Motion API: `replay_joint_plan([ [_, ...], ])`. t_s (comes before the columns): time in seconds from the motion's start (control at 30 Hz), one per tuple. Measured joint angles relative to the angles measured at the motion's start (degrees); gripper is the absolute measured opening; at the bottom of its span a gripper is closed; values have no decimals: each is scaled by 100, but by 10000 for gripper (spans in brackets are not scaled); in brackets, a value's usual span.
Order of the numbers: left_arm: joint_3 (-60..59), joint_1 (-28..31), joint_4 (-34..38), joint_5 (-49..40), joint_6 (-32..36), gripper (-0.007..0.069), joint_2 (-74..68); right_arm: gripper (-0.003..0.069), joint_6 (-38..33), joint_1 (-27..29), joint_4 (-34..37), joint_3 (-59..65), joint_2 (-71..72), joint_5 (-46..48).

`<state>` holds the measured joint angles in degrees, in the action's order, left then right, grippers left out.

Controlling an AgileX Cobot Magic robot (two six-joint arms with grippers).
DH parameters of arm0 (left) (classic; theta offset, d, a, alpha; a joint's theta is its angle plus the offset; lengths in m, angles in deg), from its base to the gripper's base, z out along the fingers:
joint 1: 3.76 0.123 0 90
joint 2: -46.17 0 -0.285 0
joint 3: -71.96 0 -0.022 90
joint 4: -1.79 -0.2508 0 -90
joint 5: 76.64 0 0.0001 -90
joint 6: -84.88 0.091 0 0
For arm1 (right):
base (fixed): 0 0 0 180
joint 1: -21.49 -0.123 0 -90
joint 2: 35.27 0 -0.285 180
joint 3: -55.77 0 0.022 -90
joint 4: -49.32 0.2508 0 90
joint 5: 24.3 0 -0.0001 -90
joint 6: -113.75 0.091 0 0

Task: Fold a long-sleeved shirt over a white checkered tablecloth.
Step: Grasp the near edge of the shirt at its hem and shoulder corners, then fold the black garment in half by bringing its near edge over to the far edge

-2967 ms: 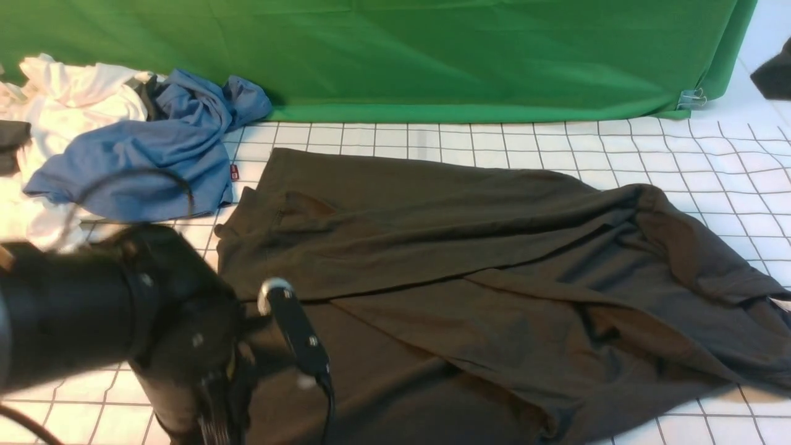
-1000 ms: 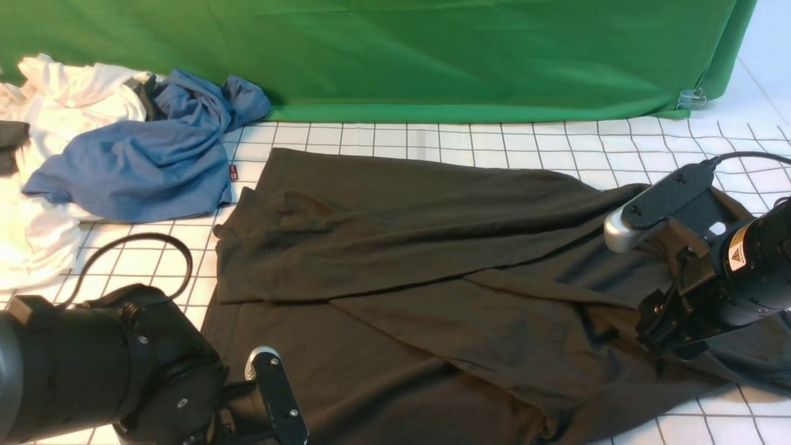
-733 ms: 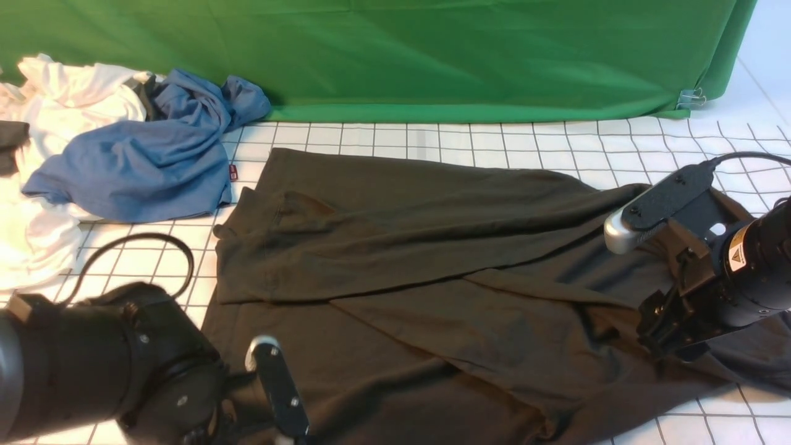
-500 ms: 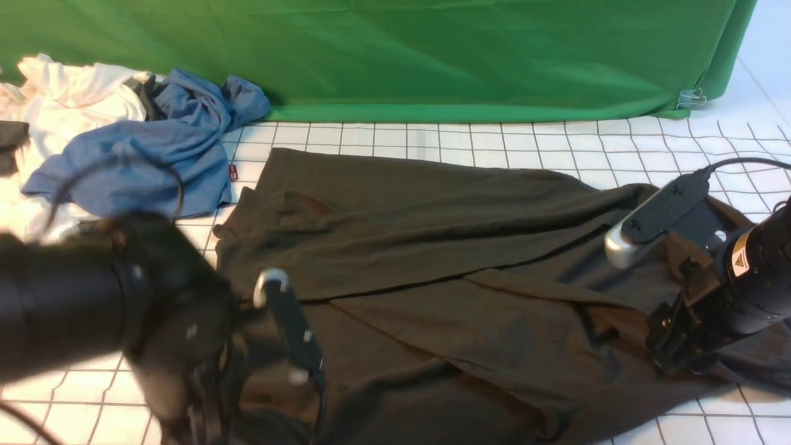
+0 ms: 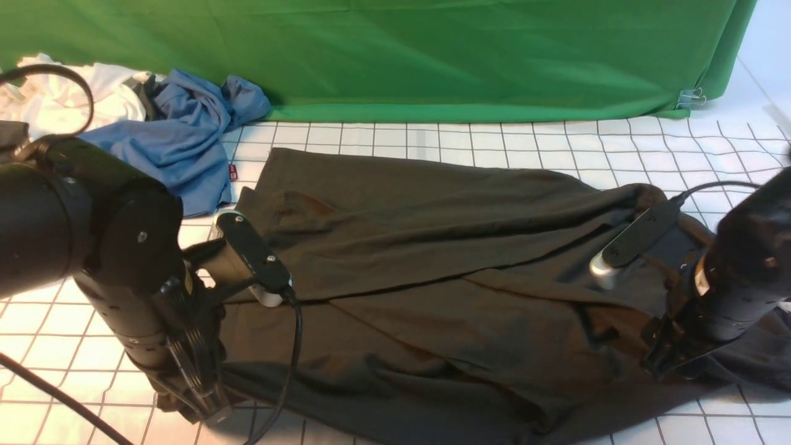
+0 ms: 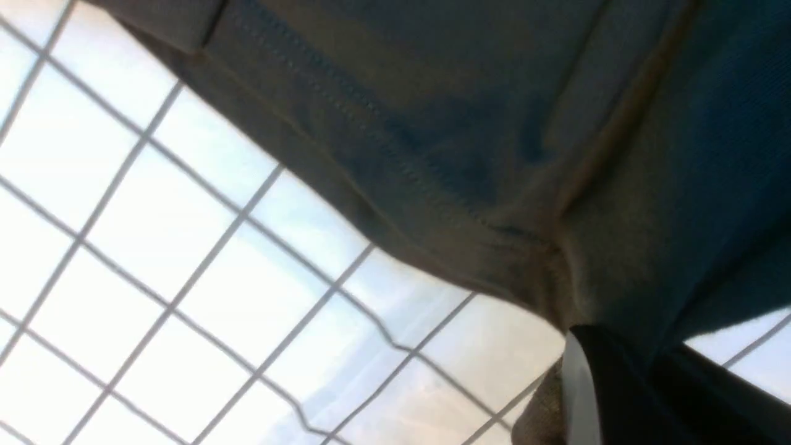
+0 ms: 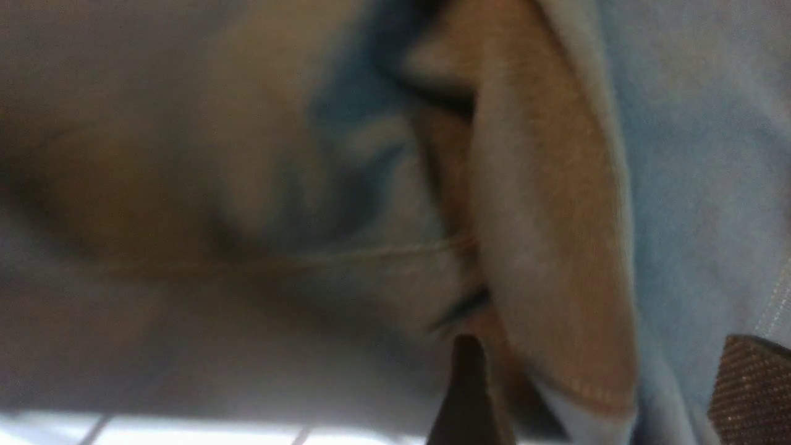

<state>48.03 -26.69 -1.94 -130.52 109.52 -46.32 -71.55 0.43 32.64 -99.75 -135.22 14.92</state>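
my left claw (image 5: 209, 408) is clamped tight on the stitched hem of the shirt (image 5: 432, 247) at its 8 o'clock corner. my right claw (image 5: 666, 366) stands wide, straddling a soft fold at 4 o'clock. the dark, rumpled cotton sprawls across the gridded white tablecloth (image 5: 710, 148).

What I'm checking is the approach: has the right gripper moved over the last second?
Yes. The right gripper has sunk toward the black long-sleeved shirt, farther from the green backdrop cloth in the front view.

Dark long-sleeved shirt (image 5: 432, 247) rumpled, spread across white checkered tablecloth (image 5: 556, 142)
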Motion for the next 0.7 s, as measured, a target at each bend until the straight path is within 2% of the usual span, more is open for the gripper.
replay_joint_plan([
  [0.1, 0, 6, 39, 4, 21, -29, 0, 513, 142, 0, -102, 0, -231, -100],
  [0.17, 0, 6, 39, 17, 58, -29, 0, 479, 146, 0, -108, 0, -291, -101],
  [0.33, 0, 6, 19, 74, 79, -29, 0, 133, 177, 0, -114, 0, -314, 40],
  [0.4, 0, 6, -11, 79, 79, -29, 0, 52, 245, 0, -114, 0, -314, 109],
  [0.7, 0, 6, -603, -66, -260, -29, 293, 43, 243, 203, -111, 0, 472, 693],
])
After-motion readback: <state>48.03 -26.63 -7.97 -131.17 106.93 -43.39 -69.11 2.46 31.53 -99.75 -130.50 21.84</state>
